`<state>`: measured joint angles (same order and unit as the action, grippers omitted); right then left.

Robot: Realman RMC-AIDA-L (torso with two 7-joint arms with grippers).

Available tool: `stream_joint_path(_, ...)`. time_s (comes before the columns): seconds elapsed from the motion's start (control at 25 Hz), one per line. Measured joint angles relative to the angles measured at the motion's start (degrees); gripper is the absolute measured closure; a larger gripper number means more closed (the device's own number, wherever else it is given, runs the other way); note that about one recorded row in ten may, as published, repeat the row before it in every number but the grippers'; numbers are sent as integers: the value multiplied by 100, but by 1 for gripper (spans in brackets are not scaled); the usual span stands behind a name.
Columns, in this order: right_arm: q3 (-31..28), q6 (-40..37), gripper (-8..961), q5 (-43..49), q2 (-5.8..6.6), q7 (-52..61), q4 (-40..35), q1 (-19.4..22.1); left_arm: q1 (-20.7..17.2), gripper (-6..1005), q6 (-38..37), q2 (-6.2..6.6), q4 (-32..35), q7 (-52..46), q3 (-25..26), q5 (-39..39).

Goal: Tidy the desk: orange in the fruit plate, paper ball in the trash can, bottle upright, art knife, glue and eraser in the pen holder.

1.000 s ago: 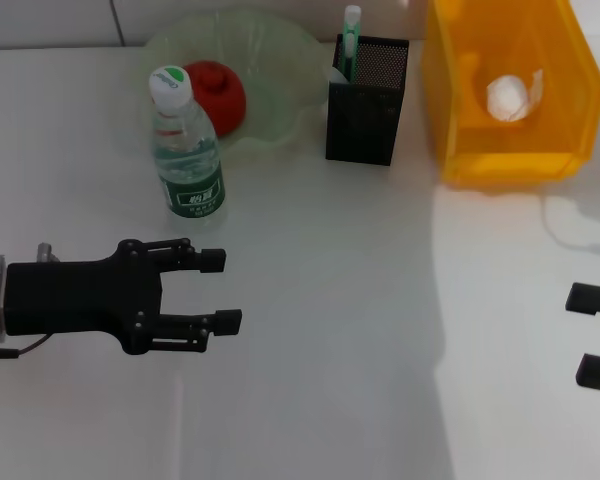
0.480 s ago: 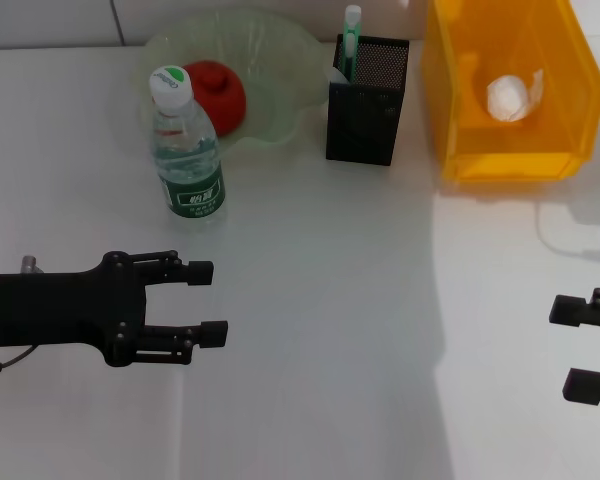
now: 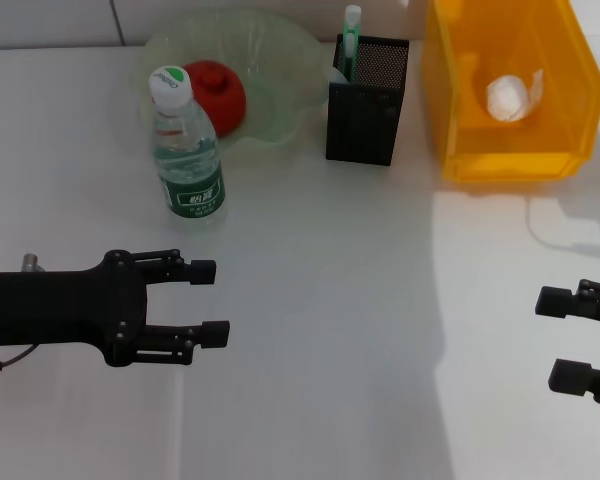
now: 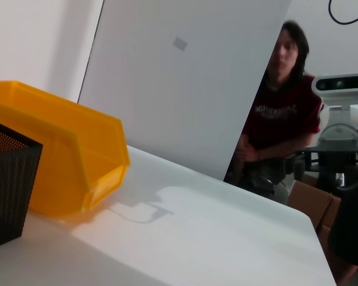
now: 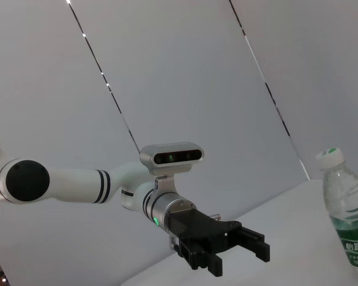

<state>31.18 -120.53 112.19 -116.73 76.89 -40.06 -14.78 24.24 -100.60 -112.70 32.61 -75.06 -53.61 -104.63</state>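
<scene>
Both grippers have drifted: left gripper [image 3: 209,301] back toward 9 o'clock, right gripper [image 3: 560,338] inward, fingers wide and empty; bottle [image 3: 185,148] upright at 11 o'clock, beside the fruit plate [image 3: 290,70] holding the orange [image 3: 220,95].

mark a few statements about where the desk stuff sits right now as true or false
1. The orange lies in the fruit plate. True.
2. The bottle lies on its side. False: it stands upright, cap on top.
3. The paper ball is inside the trash can. True.
4. The left gripper is shut on the bottle. False: it is open, holding nothing.
5. The art knife lies on the desk. False: it stands in the pen holder.
</scene>
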Motion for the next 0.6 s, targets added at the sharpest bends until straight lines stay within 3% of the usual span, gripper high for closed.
stream_joint_path(0.44,3,35,142,5,1,-16,129,-127,30,197,-96,-8,0,0,0,13)
stream_joint_path(0.6,11,206,142,5,-96,-57,166,-241,35,197,-114,-11,2,0,-1,13)
